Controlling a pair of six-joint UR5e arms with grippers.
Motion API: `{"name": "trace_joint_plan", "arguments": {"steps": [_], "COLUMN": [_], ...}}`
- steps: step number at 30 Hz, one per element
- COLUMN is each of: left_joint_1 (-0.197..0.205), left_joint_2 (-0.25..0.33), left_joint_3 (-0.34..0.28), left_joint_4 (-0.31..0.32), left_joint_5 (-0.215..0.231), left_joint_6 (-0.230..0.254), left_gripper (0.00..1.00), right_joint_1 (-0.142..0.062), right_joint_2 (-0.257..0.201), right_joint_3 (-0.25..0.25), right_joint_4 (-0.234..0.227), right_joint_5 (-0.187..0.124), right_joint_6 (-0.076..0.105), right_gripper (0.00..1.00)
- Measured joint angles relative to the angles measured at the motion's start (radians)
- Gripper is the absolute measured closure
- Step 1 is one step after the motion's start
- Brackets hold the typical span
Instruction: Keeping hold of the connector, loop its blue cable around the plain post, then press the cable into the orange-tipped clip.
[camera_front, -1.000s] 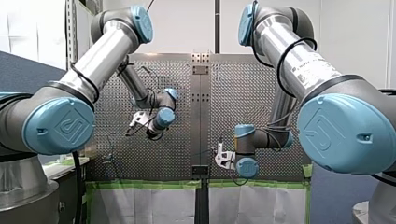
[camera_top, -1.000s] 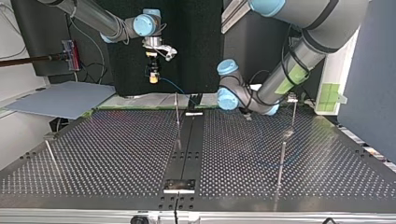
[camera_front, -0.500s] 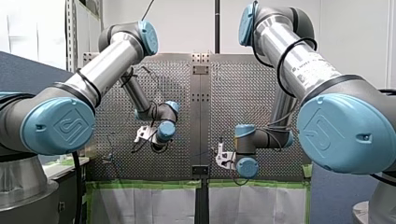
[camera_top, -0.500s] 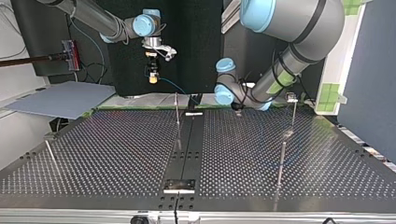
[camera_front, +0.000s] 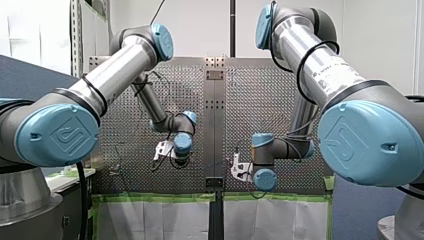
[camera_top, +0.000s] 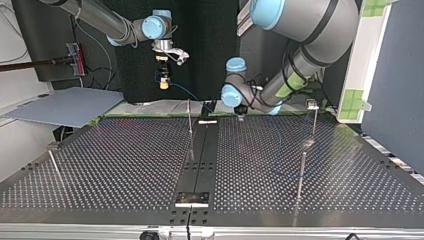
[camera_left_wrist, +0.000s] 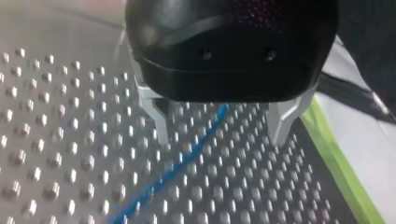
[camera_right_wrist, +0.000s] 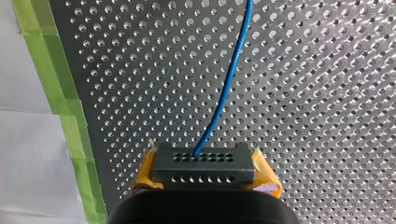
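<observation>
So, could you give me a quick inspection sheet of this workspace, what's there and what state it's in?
Surface: perforated metal table with a dark strip down its middle.
Job's things: connector held by the right end effector; a thin post near the table's middle, others toward the edges; orange-tipped clip not made out.
Clutter: nothing seen.
Grippers: right end effector shut on the connector, yellow pads on either side; left end effector open, low over the table.
Cables: blue cable leaves the connector, crosses the table and runs between the left end effector's fingers.
Surroundings: green tape along the table's edge; grey board at the top view's left.
</observation>
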Motion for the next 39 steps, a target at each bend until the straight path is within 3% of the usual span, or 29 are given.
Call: {"name": "trace_joint_plan", "arguments": {"steps": [17, 28, 39], "left_joint_1": [-0.048, -0.076, -0.088], "left_joint_2": [-0.067, -0.067, -0.067], "left_joint_3": [0.017, 0.018, 0.017], "left_joint_4": [0.045, 0.104, 0.106], "left_joint_5": [0.169, 0.26, 0.369], "left_joint_6": [-0.127, -0.218, -0.326], "left_gripper": [0.0, 0.0, 0.0], "right_joint_1": [0.002, 0.0, -0.007], "right_joint_2": [0.0, 0.0, 0.0], "right_joint_3": [0.0, 0.0, 0.0], "right_joint_4": [0.0, 0.008, 0.019], "right_joint_5": [-0.001, -0.002, 0.005], "right_joint_6": [-0.01, -0.058, -0.081], "right_gripper": [1.0, 1.0, 1.0]}}
